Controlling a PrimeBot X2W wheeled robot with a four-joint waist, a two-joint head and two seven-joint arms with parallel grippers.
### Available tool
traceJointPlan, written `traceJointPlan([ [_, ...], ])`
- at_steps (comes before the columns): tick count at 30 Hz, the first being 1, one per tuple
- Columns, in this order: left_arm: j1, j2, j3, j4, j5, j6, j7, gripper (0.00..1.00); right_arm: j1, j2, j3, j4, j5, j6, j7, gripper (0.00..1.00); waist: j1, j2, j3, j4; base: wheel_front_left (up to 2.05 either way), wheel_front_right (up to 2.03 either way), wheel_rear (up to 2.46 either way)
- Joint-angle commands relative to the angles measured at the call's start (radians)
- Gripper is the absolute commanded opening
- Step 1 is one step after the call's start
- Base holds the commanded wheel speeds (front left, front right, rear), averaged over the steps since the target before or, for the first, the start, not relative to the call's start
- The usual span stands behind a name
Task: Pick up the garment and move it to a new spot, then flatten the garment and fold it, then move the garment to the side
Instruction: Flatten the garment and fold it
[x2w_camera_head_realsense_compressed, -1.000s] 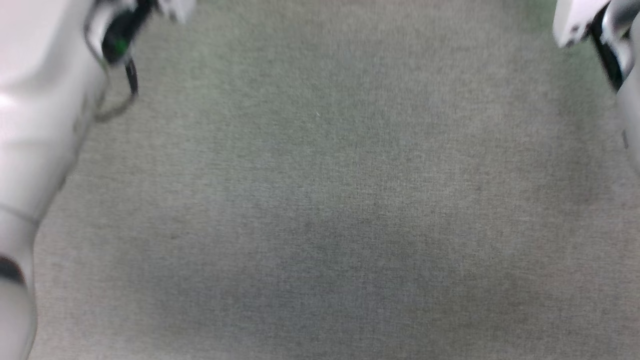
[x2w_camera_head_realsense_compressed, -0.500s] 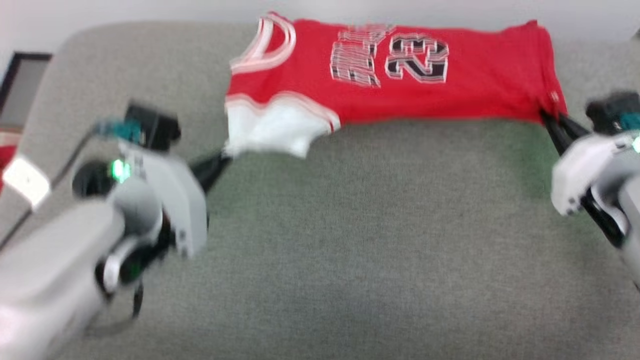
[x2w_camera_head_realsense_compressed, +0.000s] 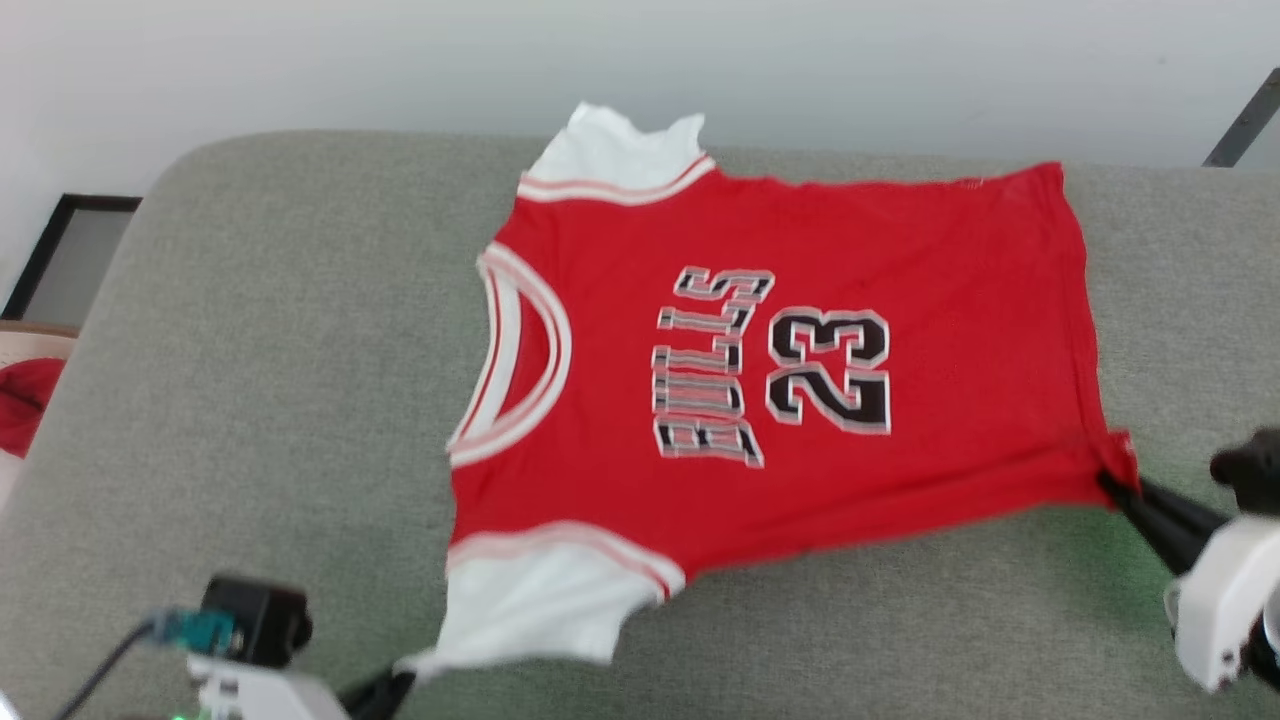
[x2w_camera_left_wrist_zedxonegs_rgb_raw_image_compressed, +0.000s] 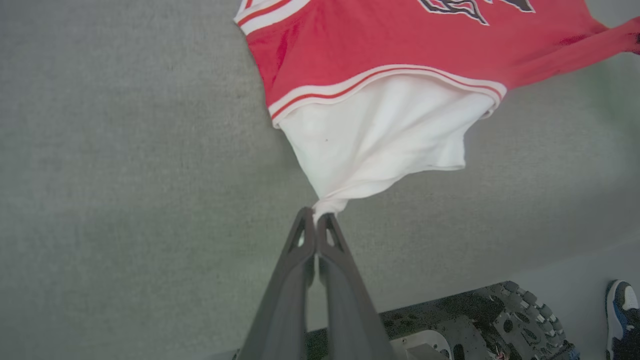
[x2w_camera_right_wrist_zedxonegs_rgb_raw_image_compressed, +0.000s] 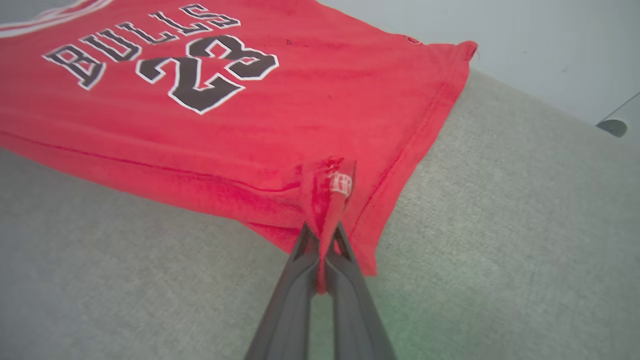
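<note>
The garment (x2w_camera_head_realsense_compressed: 760, 370), a red jersey with white sleeves and black lettering, lies spread on the grey padded surface (x2w_camera_head_realsense_compressed: 250, 400), collar to the left. My left gripper (x2w_camera_head_realsense_compressed: 400, 678) sits at the bottom left, shut on the tip of the near white sleeve. In the left wrist view, the left gripper (x2w_camera_left_wrist_zedxonegs_rgb_raw_image_compressed: 316, 217) pinches that sleeve of the garment (x2w_camera_left_wrist_zedxonegs_rgb_raw_image_compressed: 380, 135), pulled to a point. My right gripper (x2w_camera_head_realsense_compressed: 1112, 482) is shut on the near hem corner at the right. The right wrist view shows the right gripper (x2w_camera_right_wrist_zedxonegs_rgb_raw_image_compressed: 322, 235) clamping a fold of the garment (x2w_camera_right_wrist_zedxonegs_rgb_raw_image_compressed: 250, 100), slightly lifted.
A small red cloth (x2w_camera_head_realsense_compressed: 25, 400) lies off the surface's left edge, near a dark frame (x2w_camera_head_realsense_compressed: 70, 250). A pale wall runs behind. In the left wrist view the surface's near edge drops to the robot's base (x2w_camera_left_wrist_zedxonegs_rgb_raw_image_compressed: 475, 320) and a person's shoe (x2w_camera_left_wrist_zedxonegs_rgb_raw_image_compressed: 622, 305).
The head camera has tilted up, from bare grey surface to the whole garment. Both grippers stay shut on the garment, which now shows spread out flat.
</note>
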Motion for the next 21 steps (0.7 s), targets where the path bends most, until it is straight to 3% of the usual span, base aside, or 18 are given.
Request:
traceJointPlan([
  [1,0.059,0.019,-0.002,-0.042,-0.031,0.04,-0.032,0.0,0.065,-0.021,-0.024,-0.043,0.015,-0.001,0.01,0.0,0.0,0.0,-0.008,-0.004,0.0,0.0,0.0],
  [5,0.161,0.046,-0.005,-0.114,-0.086,0.111,-0.104,0.0,0.2,-0.037,-0.079,-0.127,0.027,-0.001,0.023,0.0,0.0,0.0,-0.011,-0.006,0.0,0.0,0.0],
  [15,0.302,0.065,-0.006,-0.19,-0.168,0.184,-0.211,0.0,0.454,0.017,-0.246,-0.271,-0.022,-0.001,0.076,0.0,0.0,0.0,0.005,-0.023,0.0,0.0,0.0],
  [21,0.261,0.138,0.031,-0.265,-0.139,0.231,-0.219,0.0,0.524,0.052,-0.336,-0.37,-0.059,-0.001,0.123,0.0,0.0,0.0,0.02,-0.043,0.0,0.0,0.0],
])
